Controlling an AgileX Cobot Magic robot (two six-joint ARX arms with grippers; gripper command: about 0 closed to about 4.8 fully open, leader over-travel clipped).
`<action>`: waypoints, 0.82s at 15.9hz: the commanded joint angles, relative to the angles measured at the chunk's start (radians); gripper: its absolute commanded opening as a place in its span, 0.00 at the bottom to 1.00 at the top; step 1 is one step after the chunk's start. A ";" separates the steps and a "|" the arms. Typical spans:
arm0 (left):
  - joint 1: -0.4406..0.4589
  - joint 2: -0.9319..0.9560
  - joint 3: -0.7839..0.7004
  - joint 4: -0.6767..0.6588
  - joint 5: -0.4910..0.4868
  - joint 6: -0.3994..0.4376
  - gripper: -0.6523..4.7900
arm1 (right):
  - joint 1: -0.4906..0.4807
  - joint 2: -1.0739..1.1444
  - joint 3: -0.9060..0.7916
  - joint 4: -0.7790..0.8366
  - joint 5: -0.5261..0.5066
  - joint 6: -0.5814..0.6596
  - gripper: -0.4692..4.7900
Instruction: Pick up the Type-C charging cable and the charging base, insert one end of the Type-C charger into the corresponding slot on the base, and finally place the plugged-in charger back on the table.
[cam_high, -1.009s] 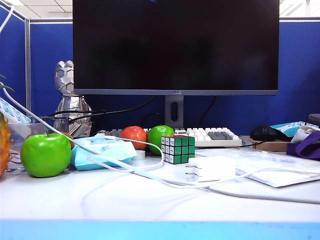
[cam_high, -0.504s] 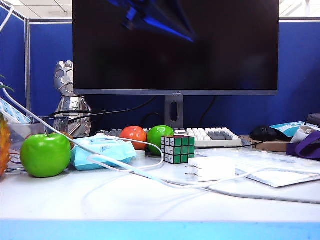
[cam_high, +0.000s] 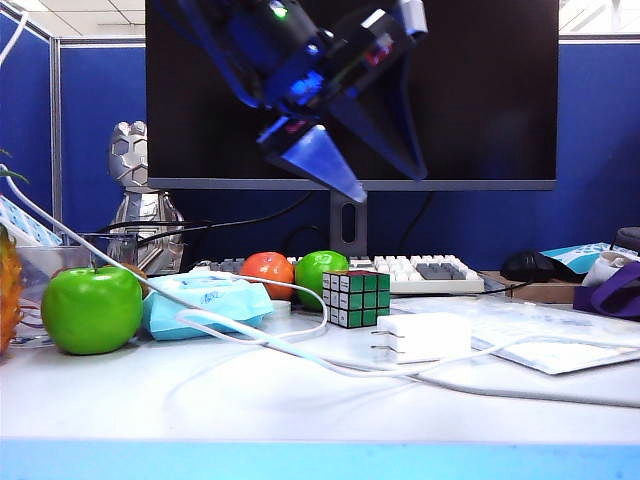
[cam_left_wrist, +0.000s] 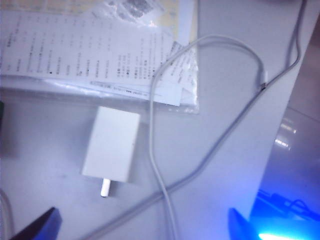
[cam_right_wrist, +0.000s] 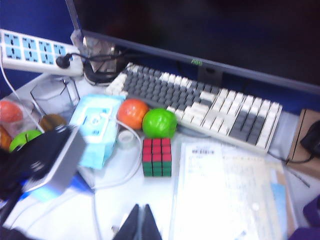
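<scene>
On the table (cam_high: 200, 410), the charging base (cam_high: 425, 337) lies flat, right of centre in the exterior view, just in front of the Rubik's cube (cam_high: 356, 298), with its two prongs facing left toward the wet-wipes pack (cam_high: 205, 303); its long axis runs side to side in that view. The left gripper (cam_high: 395, 185) hangs high above it in front of the monitor (cam_high: 350, 90), pointing down and to the right, so the block sits below and slightly ahead of the spread fingers. The left wrist view confirms this: the charging base (cam_left_wrist: 111, 144) shows between the two finger tips at the frame's edge, prongs toward the camera, apart from both. The jaws stand wide, holding and touching nothing. The Type-C charging cable (cam_left_wrist: 210, 155) loops loosely beside the block, one strand passing just next to it. The right gripper (cam_right_wrist: 141, 223) is clenched, empty, held high at the front of the desk; the left arm looks the better placed for the block.
</scene>
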 joint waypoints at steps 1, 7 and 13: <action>-0.002 0.100 0.155 -0.084 0.005 0.055 1.00 | -0.001 -0.001 0.008 -0.002 -0.006 -0.003 0.09; -0.002 0.346 0.343 -0.206 -0.018 0.209 1.00 | -0.001 -0.001 0.008 -0.014 -0.007 -0.003 0.09; -0.011 0.454 0.343 -0.119 -0.064 0.232 1.00 | -0.001 0.000 0.006 -0.073 -0.032 -0.003 0.09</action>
